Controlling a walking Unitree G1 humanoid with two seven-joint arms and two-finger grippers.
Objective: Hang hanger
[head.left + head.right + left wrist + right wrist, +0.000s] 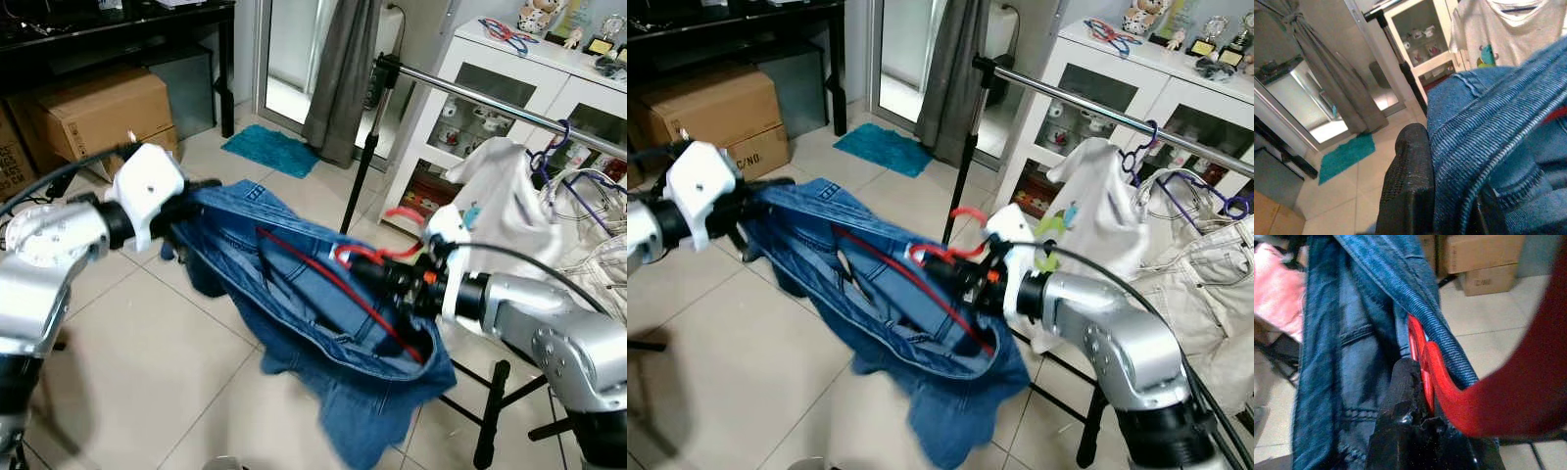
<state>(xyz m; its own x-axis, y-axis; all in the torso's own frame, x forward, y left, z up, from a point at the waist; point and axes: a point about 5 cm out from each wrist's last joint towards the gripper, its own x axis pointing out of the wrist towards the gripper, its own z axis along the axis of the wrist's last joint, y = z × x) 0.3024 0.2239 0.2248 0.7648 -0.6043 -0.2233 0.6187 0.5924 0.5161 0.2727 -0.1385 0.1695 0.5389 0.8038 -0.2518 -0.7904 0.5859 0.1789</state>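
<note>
A pair of blue jeans (pixel 323 313) hangs spread between my two arms, with a red hanger (pixel 328 279) inside the open waist. My left gripper (pixel 181 211) is shut on the jeans' waistband at the left; one black finger (pixel 1408 191) presses against the denim (pixel 1488 142). My right gripper (pixel 387 274) is shut on the red hanger near its hook (pixel 402 215), with the red plastic (pixel 1425 360) clamped beside a black finger (pixel 1400 426). The silver clothes rail (pixel 490 98) runs above and behind my right arm.
A white T-shirt (pixel 505 191) and wire hangers (pixel 583 196) hang on the rail, whose black stand (pixel 364 166) rests on the tile floor. Behind it is a white glass-door cabinet (pixel 519 93). Cardboard boxes (pixel 98 117), a teal mat (pixel 269 150) and a grey curtain (pixel 343 73) lie further left.
</note>
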